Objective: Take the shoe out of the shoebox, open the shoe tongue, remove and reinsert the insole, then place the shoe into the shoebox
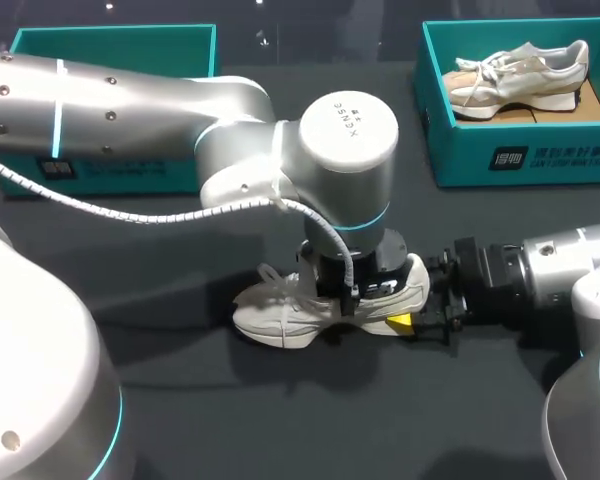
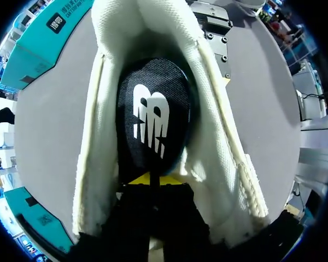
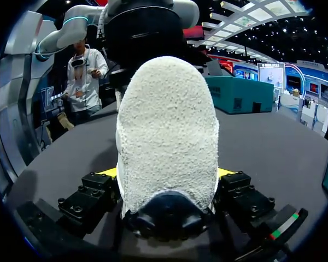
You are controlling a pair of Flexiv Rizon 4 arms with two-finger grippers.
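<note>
Dark table (image 1: 280, 420) fills the head view. Left arm (image 1: 130, 110) comes in from the left and crosses past the middle, its wrist pointing straight down over the table's centre. Right arm (image 1: 570, 270) comes in low from the right, lying about level with the table. Two teal shoeboxes sit at the far edge. The left shoebox (image 1: 110, 40) is partly hidden behind the left arm. The right shoebox (image 1: 520, 150) is open with a second shoe (image 1: 520, 75) lying inside it. The shoe (image 1: 280, 315), off-white, stands upright on its sole in the middle of the table, well apart from both boxes, toe to the left and heel to the right. The left gripper (image 2: 151, 180) is down inside the shoe's opening, toward the tongue end. It is clamped nearly shut. The right gripper (image 3: 167, 174) grasps the shoe from behind, one finger pressed on each side of the heel (image 3: 167, 136), with yellow tips showing on both sides. The insole is black with a white logo and lies flat inside the shoe, with the padded collar spread wide around it.
</note>
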